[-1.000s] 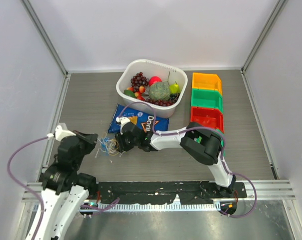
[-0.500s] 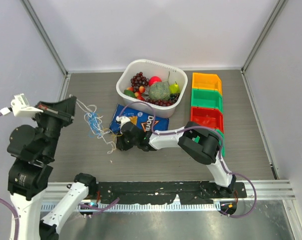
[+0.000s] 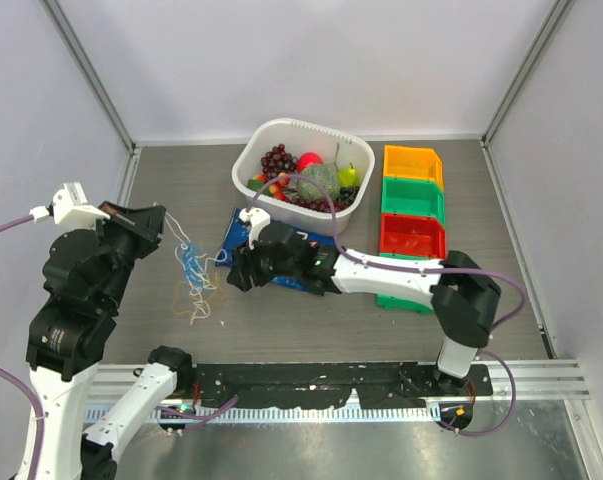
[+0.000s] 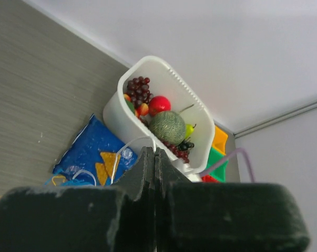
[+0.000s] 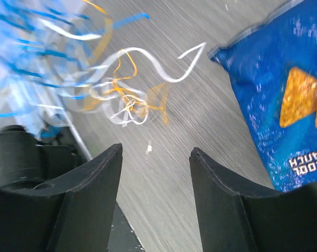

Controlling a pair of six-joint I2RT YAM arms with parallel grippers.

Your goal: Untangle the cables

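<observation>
The cables [image 3: 190, 272] are a tangle of thin white, blue and yellow cords. The tangle hangs from my raised left gripper [image 3: 159, 216] down to the table, and yellow loops lie at its lower end. My left gripper [image 4: 155, 152] is shut on a white cable [image 4: 128, 146] that loops out from its tips. My right gripper [image 3: 235, 276] is open and empty, just right of the tangle, by the chip bag's left end. In the right wrist view the tangle [image 5: 113, 100] lies ahead of the open right gripper [image 5: 155, 151], apart from it.
A blue chip bag [image 3: 281, 245] lies under my right arm and also shows in the right wrist view [image 5: 284, 100]. A white tub [image 3: 249, 165] of fruit stands behind it. Orange, green and red bins [image 3: 413, 200] stand at the right. Walls close in the left, back and right.
My left gripper rose from the table with the tangle strung below it, then eased down slightly. My right gripper let go of the cables and rose.
</observation>
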